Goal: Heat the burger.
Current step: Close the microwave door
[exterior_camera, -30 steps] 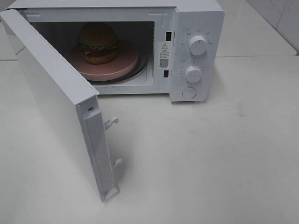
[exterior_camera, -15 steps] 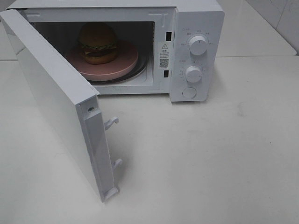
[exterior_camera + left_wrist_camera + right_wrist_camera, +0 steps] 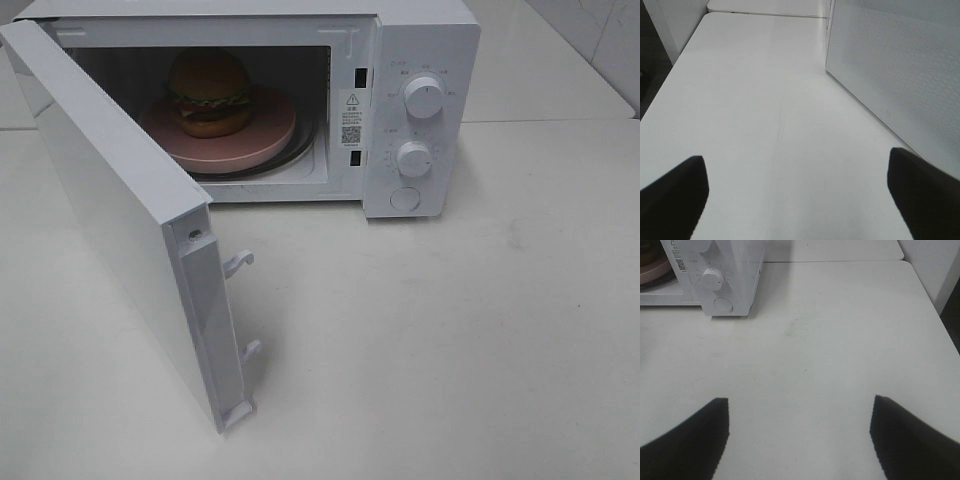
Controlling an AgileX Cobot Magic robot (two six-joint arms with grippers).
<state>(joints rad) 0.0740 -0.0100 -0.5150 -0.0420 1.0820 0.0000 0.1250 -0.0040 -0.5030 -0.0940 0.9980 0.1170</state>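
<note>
One burger point(image 3: 209, 92) is seen inside the open microwave point(image 3: 420, 40), standing upright on a round pink plate point(image 3: 270, 135), towards the plate's back left part. Its brown bun, green lettuce and dark patty can be made out in the shaded cavity. The plate is carried by a turntable point(image 3: 303, 155), whose rim shows at the plate's right edge.

The door point(image 3: 110, 190) is swung wide open to the left, hinged at the cavity's left side, with two white latch hooks point(image 3: 238, 263) projecting from its free edge. To the right of the cavity, two knobs point(image 3: 424, 98) are set one above the other on the control panel, and a round button point(image 3: 404, 198) is placed below them. The microwave is stood on a white table point(image 3: 450, 330).

Neither arm is caught by the high camera. In the left wrist view, the left gripper point(image 3: 795, 165) is shown released, its jaws spread wide over bare table with nothing between them, and the door's dotted outer face is seen near it on one side. In the right wrist view, the right gripper point(image 3: 800, 405) is likewise shown released and holding nothing, above the table, well apart from the microwave's control panel.
</note>
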